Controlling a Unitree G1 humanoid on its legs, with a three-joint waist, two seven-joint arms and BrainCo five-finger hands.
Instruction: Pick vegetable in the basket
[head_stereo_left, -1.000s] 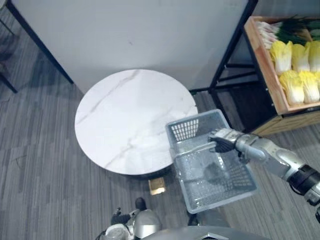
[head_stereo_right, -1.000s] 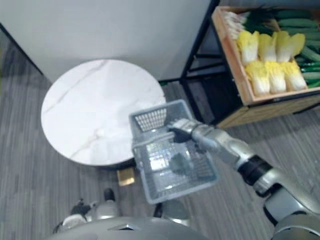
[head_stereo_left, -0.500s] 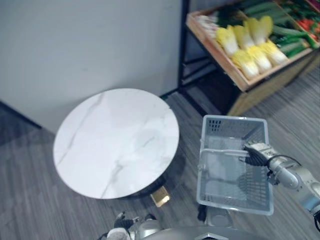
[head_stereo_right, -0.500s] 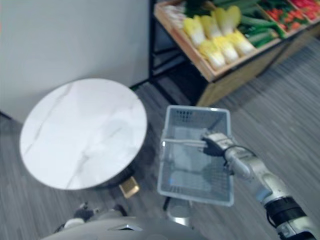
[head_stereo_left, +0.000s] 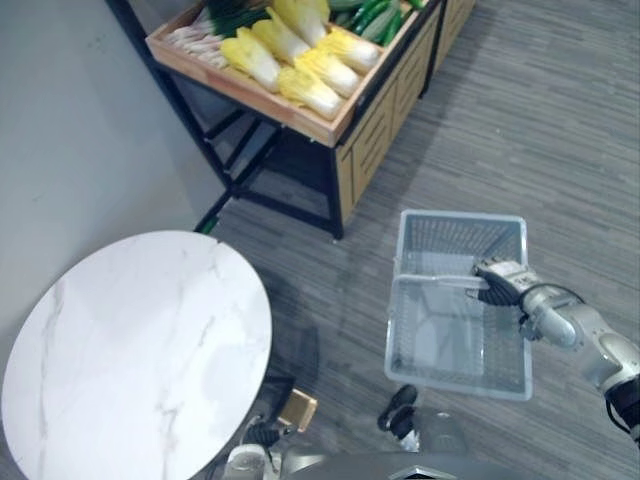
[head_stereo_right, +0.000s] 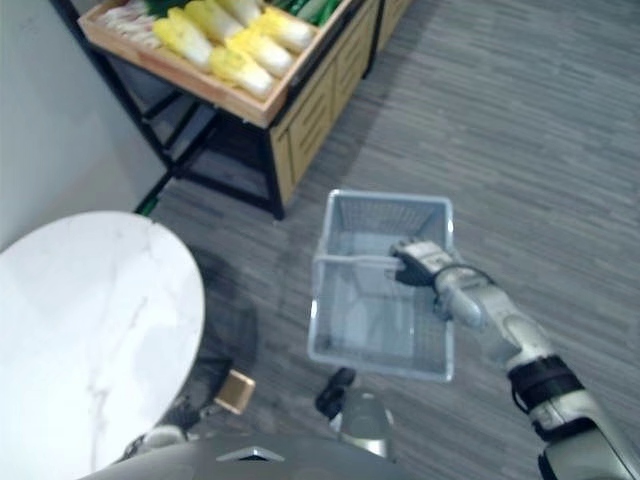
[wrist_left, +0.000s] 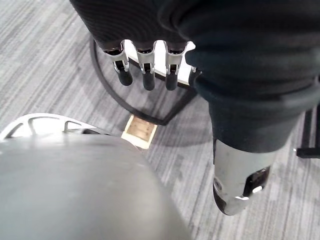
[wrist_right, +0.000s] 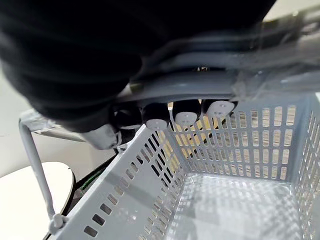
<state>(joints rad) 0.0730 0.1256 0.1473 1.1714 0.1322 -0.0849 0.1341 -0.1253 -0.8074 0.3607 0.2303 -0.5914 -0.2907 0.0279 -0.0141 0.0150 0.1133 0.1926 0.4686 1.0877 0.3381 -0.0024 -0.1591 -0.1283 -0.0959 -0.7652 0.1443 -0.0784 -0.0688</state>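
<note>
A grey plastic basket (head_stereo_left: 458, 355) hangs above the floor, carried by its handle (head_stereo_left: 440, 282), and it holds nothing. My right hand (head_stereo_left: 505, 281) is shut on that handle, its fingers (wrist_right: 186, 115) curled over the bar. Yellow-white cabbages (head_stereo_left: 300, 60) lie in a wooden crate (head_stereo_left: 270, 98) on a stand at the far left, with green vegetables (head_stereo_left: 375, 15) behind them. My left hand (wrist_left: 145, 57) hangs low with straight fingers and holds nothing.
A round white marble table (head_stereo_left: 130, 350) stands at the lower left. A black metal frame (head_stereo_left: 240, 170) carries the crate, with a wooden cabinet (head_stereo_left: 385, 100) beside it. Grey plank floor (head_stereo_left: 540, 130) spreads to the right.
The camera has swung right: the table slid to the lower left and the vegetable stand came nearer to centre. The basket stays in my right hand.
</note>
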